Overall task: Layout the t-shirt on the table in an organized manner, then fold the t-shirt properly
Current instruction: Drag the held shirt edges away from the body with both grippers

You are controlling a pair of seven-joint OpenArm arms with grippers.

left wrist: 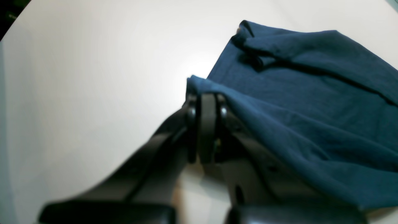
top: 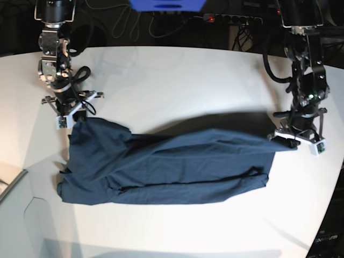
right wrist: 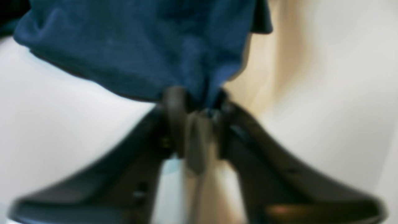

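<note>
While the left hand was clamped on one edge and the right hand was closing on the opposite edge, the navy t-shirt (top: 166, 166) hung stretched between the left hand (top: 297, 137) and right hand (top: 69, 115), its lower part rumpled on the white desk (top: 172, 80). Risk judged: uneven pulling could slip cloth from either hand, leaving the layout creased.

Behind the far rim, at twelve o'clock in the base view: a blue box (top: 166, 5), cut off by the upper border. Just to its right, toward one o'clock: a dark power strip (top: 232, 19) with a small red light. Around both: loose black cables (top: 126, 24) trailing over dark ground. At eight o'clock, low at the left border: a pale grey slab (top: 9, 180), only its corner visible.
</note>
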